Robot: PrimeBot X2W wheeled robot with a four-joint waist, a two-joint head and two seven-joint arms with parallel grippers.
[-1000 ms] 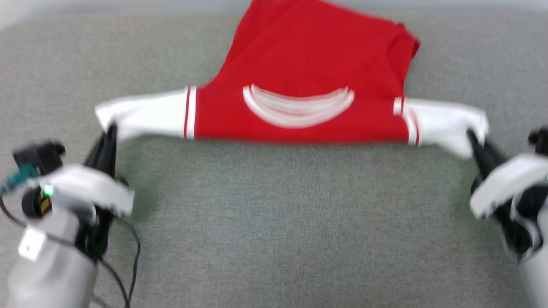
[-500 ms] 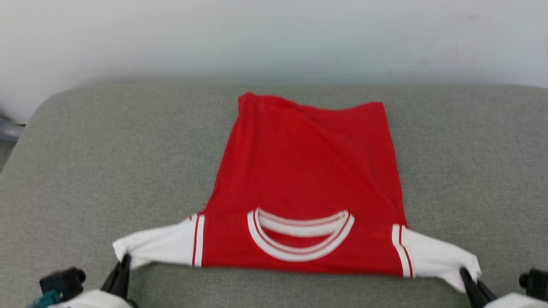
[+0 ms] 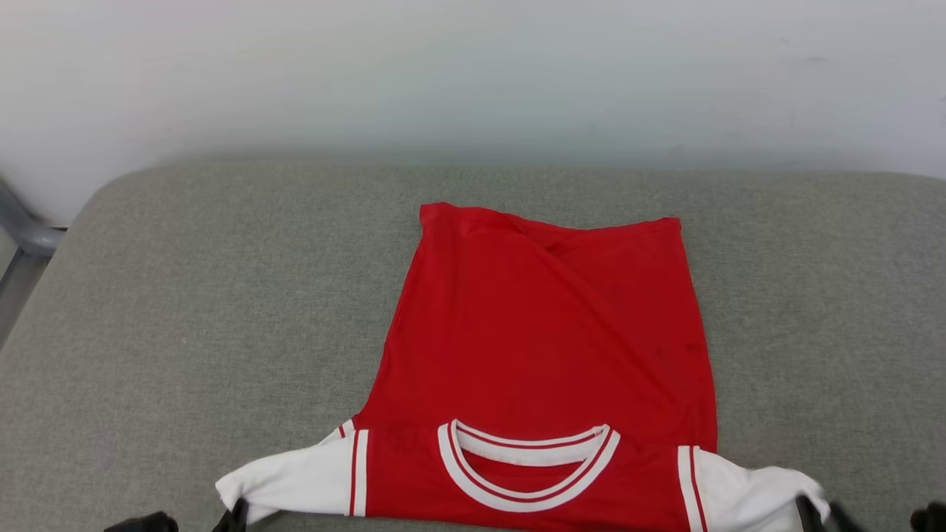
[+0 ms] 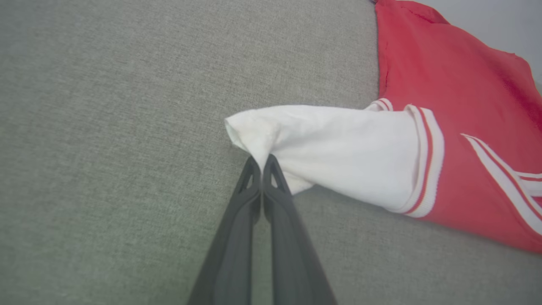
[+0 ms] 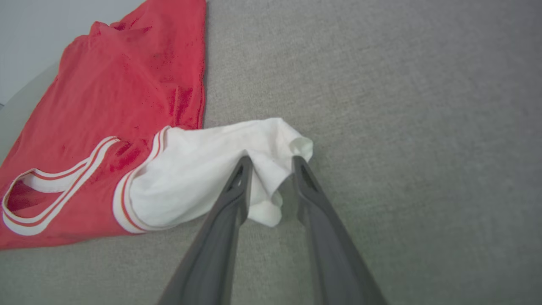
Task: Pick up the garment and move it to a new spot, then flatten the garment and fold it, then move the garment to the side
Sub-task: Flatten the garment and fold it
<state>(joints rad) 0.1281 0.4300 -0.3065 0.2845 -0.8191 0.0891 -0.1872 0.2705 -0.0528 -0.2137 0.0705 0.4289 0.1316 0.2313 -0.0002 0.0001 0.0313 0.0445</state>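
Note:
The garment (image 3: pixel 547 332) lies back side up on the grey cushion, hem at the far end and striped collar (image 3: pixel 528 465) near me; no lettering shows. Its white sleeves stretch out left and right. My left gripper (image 4: pixel 259 160) is shut on the tip of the left sleeve (image 4: pixel 338 144), and shows in the head view at the bottom edge (image 3: pixel 238 517). My right gripper (image 5: pixel 271 160) stands open, its fingers apart with the crumpled end of the right sleeve (image 5: pixel 203 173) lying between them. Its tip pokes up at the head view's lower right (image 3: pixel 809 513).
The grey cushion (image 3: pixel 185 295) spreads wide on both sides of the shirt and ends at a rounded far edge below a pale wall (image 3: pixel 443 74). A grey metal bar (image 3: pixel 22 229) shows beyond the cushion's far left corner.
The head camera has tilted up, so the whole picture slid down and the arms dropped out of it. The shirt's body now lies spread flat; both grippers stay at the sleeve ends.

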